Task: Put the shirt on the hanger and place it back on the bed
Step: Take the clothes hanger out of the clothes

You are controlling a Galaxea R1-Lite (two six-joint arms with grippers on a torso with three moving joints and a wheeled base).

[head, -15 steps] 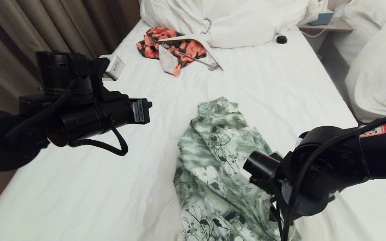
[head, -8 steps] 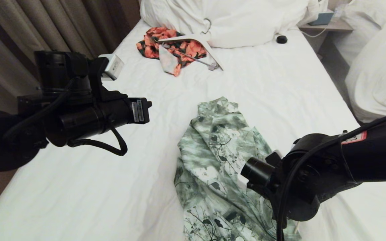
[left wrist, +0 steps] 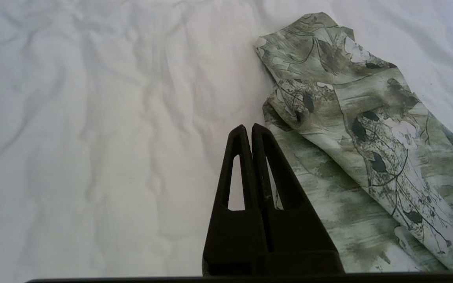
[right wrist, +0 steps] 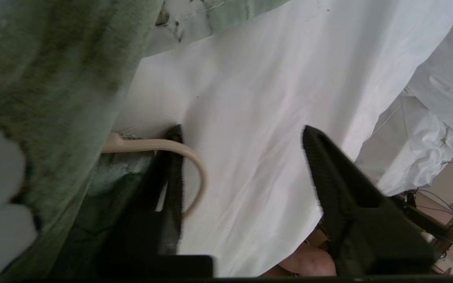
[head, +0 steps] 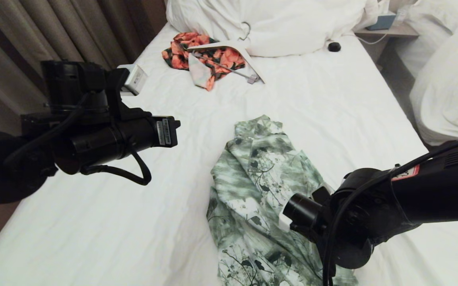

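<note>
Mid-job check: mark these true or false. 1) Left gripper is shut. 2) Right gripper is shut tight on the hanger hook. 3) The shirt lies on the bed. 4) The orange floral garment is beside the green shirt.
1) The left gripper is shut: true.
2) False: the right gripper has its jaws apart, and the hanger hook curves past one finger.
3) The shirt lies on the bed: true.
4) False: the orange floral garment lies apart, up by the pillows.

Shirt (head: 261, 190) on white bed (head: 133, 238)
</note>
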